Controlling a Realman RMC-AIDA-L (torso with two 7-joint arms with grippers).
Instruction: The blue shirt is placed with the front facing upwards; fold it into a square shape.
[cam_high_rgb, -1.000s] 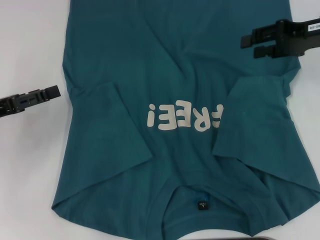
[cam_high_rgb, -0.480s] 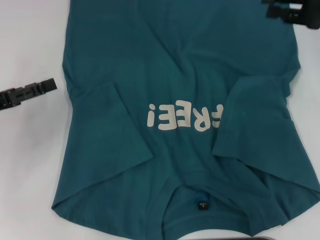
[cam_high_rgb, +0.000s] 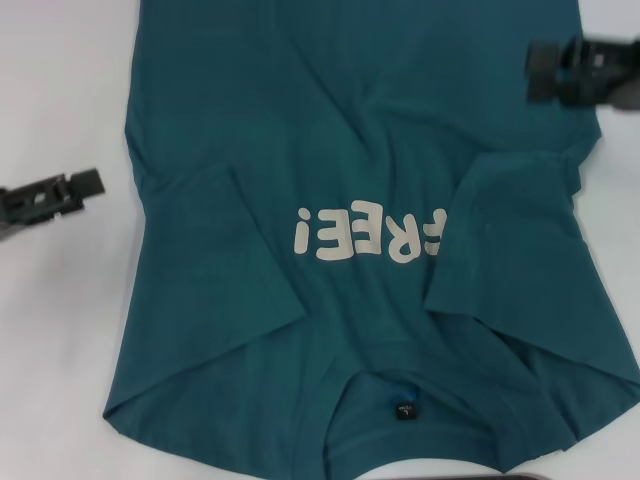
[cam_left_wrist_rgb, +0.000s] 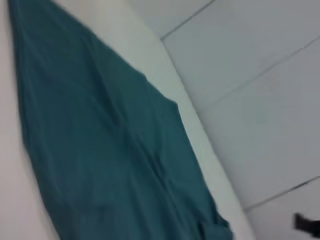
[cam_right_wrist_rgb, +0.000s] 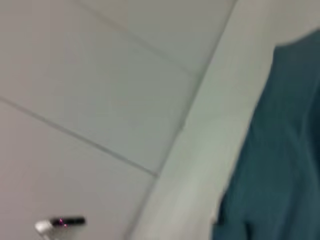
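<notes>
Finding shirt (cam_high_rgb: 360, 200) with sleeves folded in; our left tool (cam_high_rgb: 85, 184) and right tool (cam_high_rgb: 545, 72) flank it, grip state unclear; next we grab hem.

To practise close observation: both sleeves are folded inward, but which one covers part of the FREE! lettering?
The sleeve on the robot's right: its edge hides the first letter of the lettering. The left sleeve lies clear of it.

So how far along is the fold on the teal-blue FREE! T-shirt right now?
Early stage. Done: both short sleeves of the dark teal-blue cotton T-shirt are folded inward onto the chest, the right one covering the start of the pale lettering. In hand: nothing; the left gripper sits beside the shirt's left edge and the right gripper over its right edge, neither holding cloth. Left: folding the body into a square.
</notes>
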